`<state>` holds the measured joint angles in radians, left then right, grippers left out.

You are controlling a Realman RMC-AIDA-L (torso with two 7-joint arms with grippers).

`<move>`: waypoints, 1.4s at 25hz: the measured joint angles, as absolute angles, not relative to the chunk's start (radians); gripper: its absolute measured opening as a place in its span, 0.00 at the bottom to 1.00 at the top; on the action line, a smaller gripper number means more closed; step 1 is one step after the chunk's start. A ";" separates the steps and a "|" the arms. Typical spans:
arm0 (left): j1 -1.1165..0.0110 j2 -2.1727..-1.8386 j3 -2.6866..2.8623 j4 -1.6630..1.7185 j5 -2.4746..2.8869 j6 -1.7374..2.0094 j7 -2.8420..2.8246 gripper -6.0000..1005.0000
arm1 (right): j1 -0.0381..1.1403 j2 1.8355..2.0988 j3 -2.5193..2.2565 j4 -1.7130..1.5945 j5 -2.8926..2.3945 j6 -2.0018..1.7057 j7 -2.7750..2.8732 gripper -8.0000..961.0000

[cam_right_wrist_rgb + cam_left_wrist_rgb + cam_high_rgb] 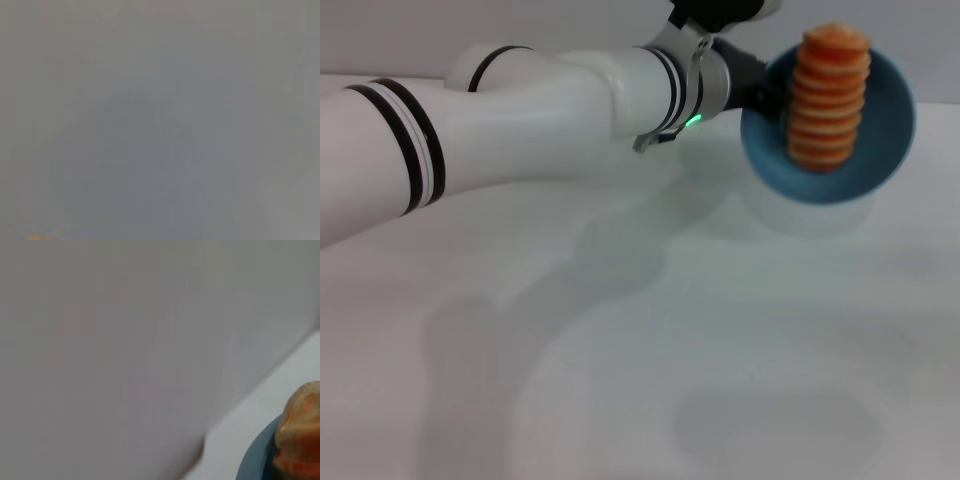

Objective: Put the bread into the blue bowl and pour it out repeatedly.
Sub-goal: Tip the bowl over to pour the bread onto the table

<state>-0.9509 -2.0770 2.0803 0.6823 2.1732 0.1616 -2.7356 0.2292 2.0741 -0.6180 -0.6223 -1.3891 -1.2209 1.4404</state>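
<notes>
One arm is at work: the left arm [520, 130] reaches across the white table [620, 350] from the left, and its gripper [760, 90] grips the rim of the bowl [885, 150], lifted and tipped so its mouth faces the camera. The bread [829, 97] lies inside, its upper end past the rim. This looks like the pouring step; next the bowl must tip further until the bread slides out. The right gripper is out of view.
</notes>
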 joint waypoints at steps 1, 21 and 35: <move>-0.952 -2.077 2.084 0.682 2.173 0.140 -2.736 0.00 | 0.228 2.074 -0.617 -0.621 -1.389 -1.221 1.440 0.40; -0.998 -2.079 2.224 0.634 2.149 -0.081 -2.778 0.00 | 0.252 2.069 -0.597 -0.609 -1.386 -1.317 1.462 0.40; -1.018 -2.060 1.897 0.512 2.129 0.208 -2.748 0.00 | 0.300 2.063 -0.594 -0.718 -1.838 -1.326 1.776 0.40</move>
